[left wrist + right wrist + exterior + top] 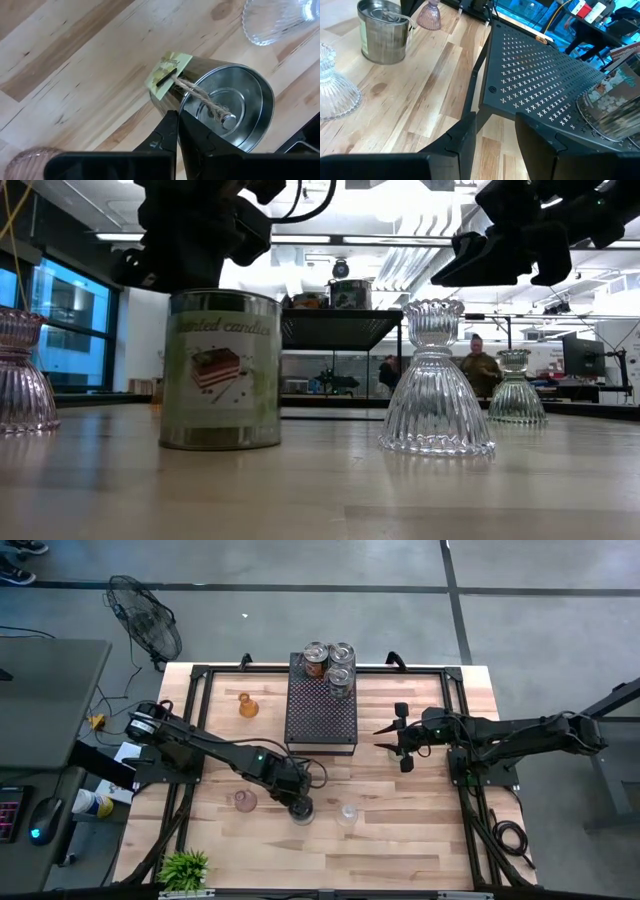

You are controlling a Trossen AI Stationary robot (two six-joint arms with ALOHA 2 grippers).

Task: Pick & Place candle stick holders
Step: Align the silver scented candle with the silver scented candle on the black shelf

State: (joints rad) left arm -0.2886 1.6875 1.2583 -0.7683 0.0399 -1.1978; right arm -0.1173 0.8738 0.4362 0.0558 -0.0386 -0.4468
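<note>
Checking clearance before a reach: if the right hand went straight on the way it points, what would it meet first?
Probably the black perforated tray: the right hand, open, points at its near edge, though whether it would clear the top is unclear.

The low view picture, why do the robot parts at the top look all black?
In the low view, bright ceiling lights and windows sit behind them, so the left end effector above the tin candle shows only as a dark shape; the clear glass holder catches that light and sparkles.
</note>
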